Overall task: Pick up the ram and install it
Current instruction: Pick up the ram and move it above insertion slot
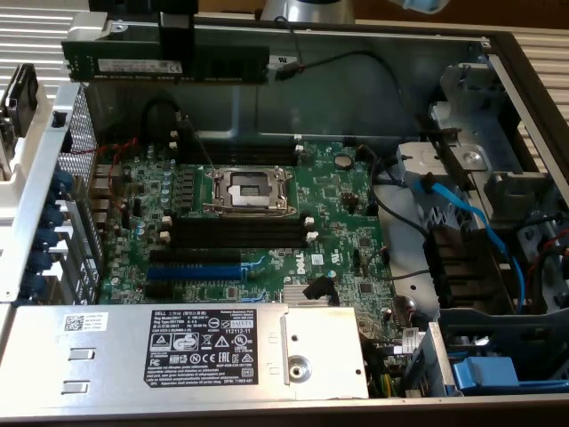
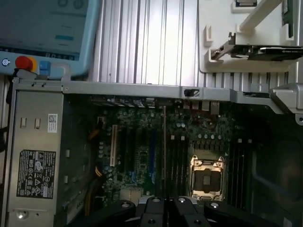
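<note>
Well, I see my hand [image 1: 176, 36] clamped tight on the ram [image 1: 124, 60]. Its black fingers pinch the long green stick near the middle. The ram lies level in the air, with its white label strip facing the exterior camera. In that view it sits by the far wall of the open computer case [image 1: 267, 107], toward the exterior view's left. It touches nothing but my hand.

In the wrist view I look down past my hand [image 2: 165, 210]. The ram [image 2: 164, 151] looks like one thin line there, because I see it edge on.

Down inside the case lies the green board [image 1: 338, 205], well below the ram. A silver chip socket [image 1: 249, 189] sits on the board. Just beside it, nearer the exterior camera, run the long black memory slots [image 1: 236, 233] with white end clips. Next to those comes a blue slot [image 1: 194, 271]. A grey power box [image 1: 178, 347] with a big label fills the near side. A blue cable [image 1: 471, 222] bends across the exterior view's right.

The case rests on a ribbed silver desk [image 2: 142, 42], and a red button [image 2: 22, 62] sits near it.
</note>
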Robot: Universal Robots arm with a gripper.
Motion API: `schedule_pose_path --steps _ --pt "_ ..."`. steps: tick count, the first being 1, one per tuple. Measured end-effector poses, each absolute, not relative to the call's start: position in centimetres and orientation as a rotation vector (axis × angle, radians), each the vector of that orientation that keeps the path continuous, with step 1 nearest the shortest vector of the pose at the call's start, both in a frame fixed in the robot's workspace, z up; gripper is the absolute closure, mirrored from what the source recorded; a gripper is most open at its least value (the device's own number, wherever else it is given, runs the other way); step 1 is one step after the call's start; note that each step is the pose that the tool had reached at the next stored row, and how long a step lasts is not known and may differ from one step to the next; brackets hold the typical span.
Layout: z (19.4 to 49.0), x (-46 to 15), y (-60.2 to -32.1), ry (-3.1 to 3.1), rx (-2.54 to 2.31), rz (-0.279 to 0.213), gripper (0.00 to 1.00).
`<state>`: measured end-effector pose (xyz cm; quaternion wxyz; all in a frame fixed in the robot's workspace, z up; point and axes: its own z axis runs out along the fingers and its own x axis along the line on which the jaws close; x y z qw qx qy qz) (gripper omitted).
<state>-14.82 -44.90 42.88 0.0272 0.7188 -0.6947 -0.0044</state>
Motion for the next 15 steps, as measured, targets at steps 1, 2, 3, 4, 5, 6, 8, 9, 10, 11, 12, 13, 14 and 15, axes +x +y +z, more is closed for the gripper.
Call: schedule_pose_path --steps 1,2,3,4,5,6,8,9,10,11,12,13,14,15 --pt "42.8 -14.4 -44.9 -2.145 2.220 -0.013 0.88" --pt "42.6 -13.9 -45.0 -2.145 2.220 -0.014 0.88" --pt "42.5 -13.5 -45.0 -2.145 2.220 -0.014 0.88" --pt "42.3 -13.0 -45.1 -2.145 2.220 -0.014 0.88" --pt "42.2 -12.5 -45.1 -2.146 2.220 -0.014 0.88" --pt "42.0 -12.1 -45.1 -2.146 2.220 -0.014 0.88" --pt "41.7 -11.3 -45.3 -2.146 2.221 -0.014 0.88" --pt "41.5 -11.0 -45.3 -2.146 2.220 -0.015 0.88" --pt "41.3 -10.9 -45.4 -2.146 2.221 -0.015 0.88" --pt "41.1 -10.8 -45.5 -2.146 2.221 -0.015 0.88" --pt "40.9 -10.7 -45.5 -2.146 2.221 -0.015 0.88" --pt "40.8 -10.7 -45.5 -2.146 2.221 -0.016 0.88" --pt "40.6 -10.6 -45.5 -2.147 2.221 -0.016 0.88" --pt "40.4 -10.5 -45.5 -2.147 2.221 -0.016 0.88"
